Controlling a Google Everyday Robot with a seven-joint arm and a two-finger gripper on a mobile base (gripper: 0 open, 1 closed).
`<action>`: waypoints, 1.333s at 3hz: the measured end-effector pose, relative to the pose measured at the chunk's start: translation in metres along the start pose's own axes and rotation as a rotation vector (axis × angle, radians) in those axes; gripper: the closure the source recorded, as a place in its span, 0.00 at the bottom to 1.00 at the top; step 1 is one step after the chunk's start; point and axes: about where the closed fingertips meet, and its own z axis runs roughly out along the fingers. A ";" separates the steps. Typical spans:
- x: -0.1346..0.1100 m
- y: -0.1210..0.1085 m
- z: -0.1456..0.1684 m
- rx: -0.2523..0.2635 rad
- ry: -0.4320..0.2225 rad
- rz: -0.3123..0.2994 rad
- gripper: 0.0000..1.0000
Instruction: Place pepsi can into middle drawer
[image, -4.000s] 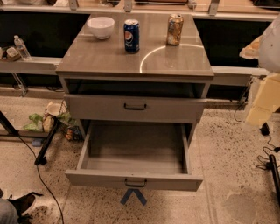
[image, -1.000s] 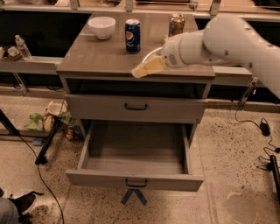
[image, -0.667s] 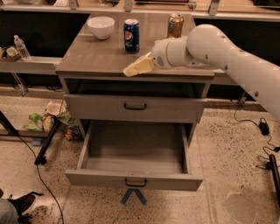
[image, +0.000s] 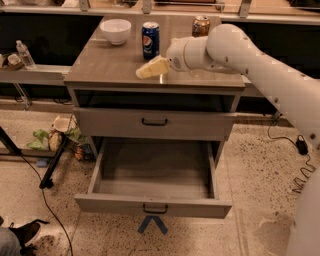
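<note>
The pepsi can (image: 150, 40), dark blue with a round logo and silver top, stands upright on the back middle of the cabinet top (image: 100, 65). My gripper (image: 150, 69) hangs over the cabinet top just in front of and slightly below the can, not touching it. The white arm reaches in from the right. The middle drawer (image: 154, 202) is pulled open beneath; its inside is bare. The drawer above it (image: 154, 123) is closed.
A white bowl (image: 115, 30) sits at the back left of the cabinet top. A gold-tan can (image: 200, 25) stands at the back right, partly behind my arm. A water bottle (image: 25, 54) stands on a ledge at left. Cables and bags lie on the floor at left.
The arm has swung in from the right across the cabinet top. The gripper has moved left and toward the pepsi can. The can and drawers have not moved.
</note>
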 end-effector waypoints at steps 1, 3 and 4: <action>-0.014 -0.019 0.018 0.014 -0.052 -0.009 0.00; -0.017 -0.068 0.068 0.089 -0.099 0.037 0.00; -0.016 -0.097 0.087 0.134 -0.128 0.093 0.00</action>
